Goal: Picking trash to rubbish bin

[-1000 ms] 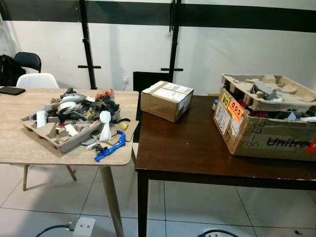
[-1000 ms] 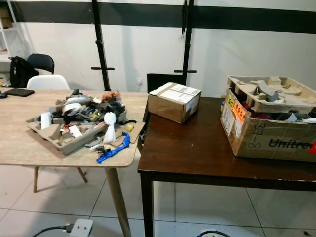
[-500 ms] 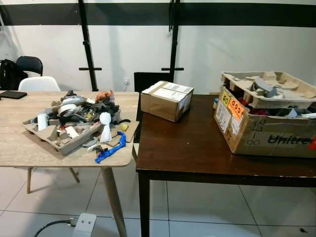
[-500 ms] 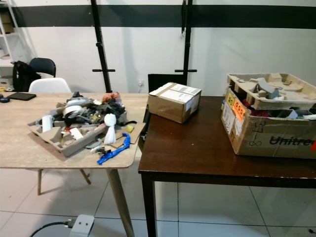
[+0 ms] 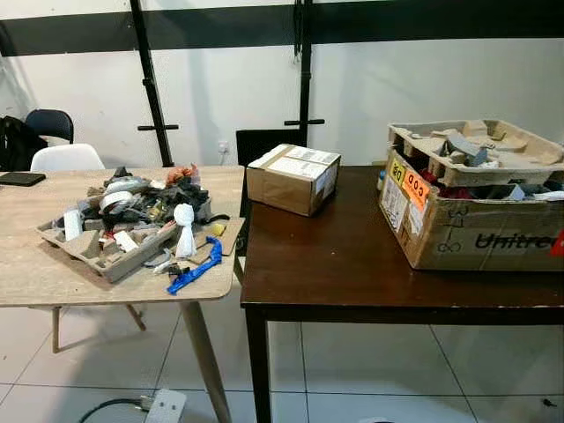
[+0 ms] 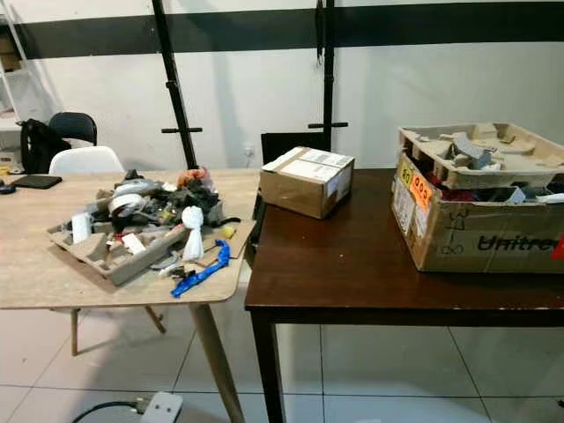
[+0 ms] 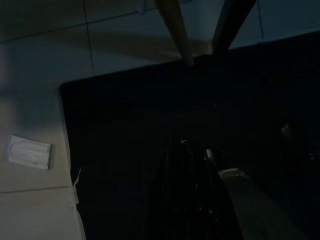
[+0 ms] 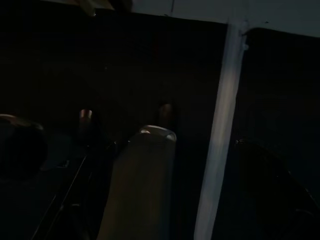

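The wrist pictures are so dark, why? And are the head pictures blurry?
Left wrist view: very dark, arm hanging in shade over the floor, only pale tiles and a white block catching light. Right wrist view: darker still, with one pale strip. Eye views: bright and even, fairly sharp; the trash pile and cardboard box read clearly, with soft shadow under the dark table.

**Both arms hanging idle in shadow**

Both of the robot's arms hang down at its sides, low and idle. The left wrist view is very dark: the left gripper (image 7: 195, 152) appears as two faint black fingers (image 7: 182, 150) pointing downward toward the floor. The right wrist view is equally dark: the right gripper (image 8: 125, 115) shows two dim fingertips (image 8: 86, 115). How far either pair of fingers is spread cannot be made out.
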### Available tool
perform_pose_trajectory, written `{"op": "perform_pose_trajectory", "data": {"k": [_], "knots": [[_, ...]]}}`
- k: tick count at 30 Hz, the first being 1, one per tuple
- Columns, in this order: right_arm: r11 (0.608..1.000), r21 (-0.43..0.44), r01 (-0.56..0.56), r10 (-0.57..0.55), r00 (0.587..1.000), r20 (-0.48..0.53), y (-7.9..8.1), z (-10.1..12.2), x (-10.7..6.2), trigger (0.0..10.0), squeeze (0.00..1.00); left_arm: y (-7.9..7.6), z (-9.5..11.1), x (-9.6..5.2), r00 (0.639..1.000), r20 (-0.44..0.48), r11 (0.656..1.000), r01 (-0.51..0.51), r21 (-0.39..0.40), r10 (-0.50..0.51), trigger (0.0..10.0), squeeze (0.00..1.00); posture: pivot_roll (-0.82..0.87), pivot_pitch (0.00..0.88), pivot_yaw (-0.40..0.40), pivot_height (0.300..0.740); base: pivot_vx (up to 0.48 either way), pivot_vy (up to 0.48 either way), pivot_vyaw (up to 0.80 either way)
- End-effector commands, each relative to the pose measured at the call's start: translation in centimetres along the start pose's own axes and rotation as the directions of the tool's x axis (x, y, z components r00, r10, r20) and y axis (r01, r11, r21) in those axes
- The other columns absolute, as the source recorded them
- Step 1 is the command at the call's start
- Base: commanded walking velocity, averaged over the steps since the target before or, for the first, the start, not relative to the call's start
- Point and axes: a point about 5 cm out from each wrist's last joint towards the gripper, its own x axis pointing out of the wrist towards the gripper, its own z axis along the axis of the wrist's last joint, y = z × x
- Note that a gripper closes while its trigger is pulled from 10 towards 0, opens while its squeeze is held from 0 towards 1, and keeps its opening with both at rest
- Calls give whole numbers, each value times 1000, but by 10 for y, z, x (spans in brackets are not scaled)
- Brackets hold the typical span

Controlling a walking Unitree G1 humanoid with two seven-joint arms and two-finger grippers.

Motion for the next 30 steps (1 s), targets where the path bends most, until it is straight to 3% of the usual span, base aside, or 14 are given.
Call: {"op": "perform_pose_trajectory", "data": {"k": [1,5,13,17,22,25,30], "knots": [[1000,11,1,-1,1000,9,0,1,0,10000,0,-2,-2,0,1000,-12,1000,6,4,-6,10000,0,12,0,53,740,0,0,0],[1000,8,0,0,1000,14,0,2,0,10000,0,-6,-3,1,1000,-19,999,18,28,-17,10000,0,11,0,36,740,0,0,0],[997,-73,-37,37,999,0,9,0,1,10000,0,-10,-7,0,1000,-16,1000,14,-10,-14,10000,0,38,0,20,740,0,0,0],[1000,-23,-14,15,999,30,7,8,1,10000,0,-9,-5,1,1000,-21,1000,13,-17,-13,10000,0,3,0,50,740,0,0,0],[999,-38,-1,2,1000,20,0,5,0,10000,0,-15,4,3,1000,2,999,19,-50,-19,10000,0,-8,0,48,740,0,0,0],[1000,-15,14,-14,1000,18,-3,2,0,10000,0,-17,4,3,999,-6,999,40,-14,-40,10000,0,-24,0,63,740,0,0,0],[1000,-27,5,-4,1000,17,2,1,0,10000,0,-11,6,3,1000,-1,999,22,-25,-22,10000,0,-42,0,76,740,0,0,0]]}}
